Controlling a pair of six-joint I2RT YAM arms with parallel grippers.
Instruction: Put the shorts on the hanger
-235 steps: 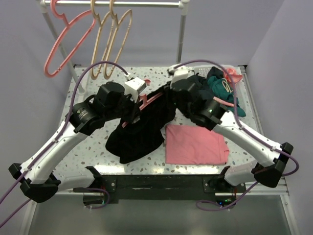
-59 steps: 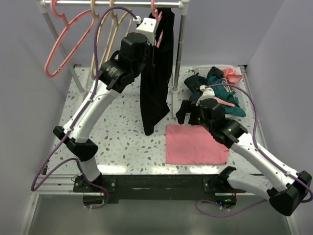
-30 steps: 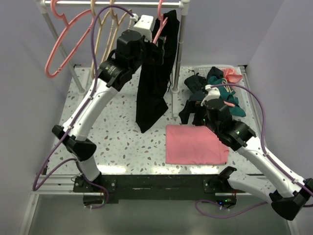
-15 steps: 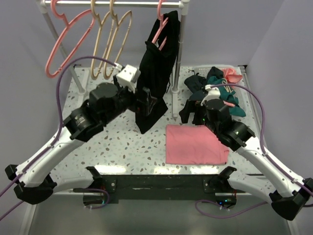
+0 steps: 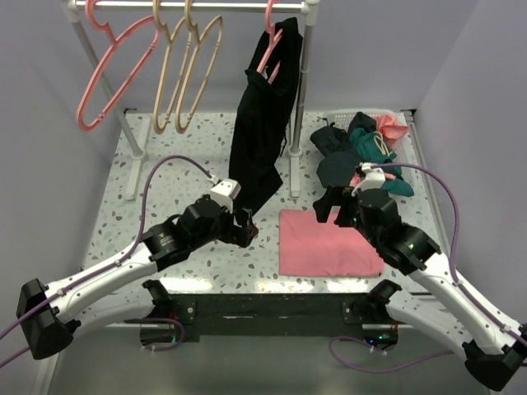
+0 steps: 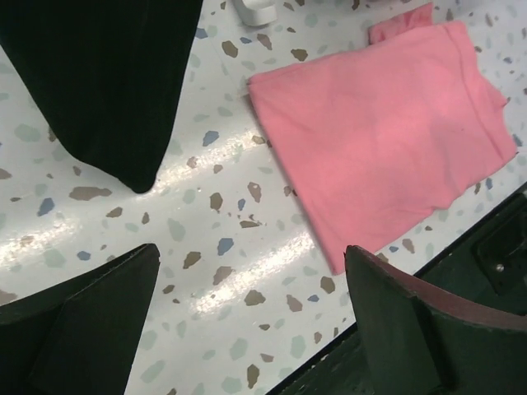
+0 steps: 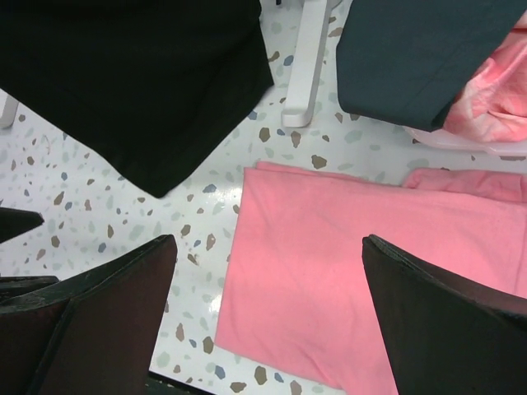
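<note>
Limp black fabric shorts [image 5: 262,123] are draped over the thin pink plastic hanger [image 5: 272,51], which is hooked on the white rail [image 5: 206,6].
The hem is seen hanging close to the speckled table [image 5: 206,148]. Both grippers are held low, jaws wide apart and empty: the left gripper [image 5: 245,226] near the hem, the right gripper [image 5: 333,207] above the flat pink cloth [image 5: 329,243].

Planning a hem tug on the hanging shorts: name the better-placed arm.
Left, probably: the open left gripper sits by the lower hem of the shorts; the right gripper hovers over the pink cloth.
</note>
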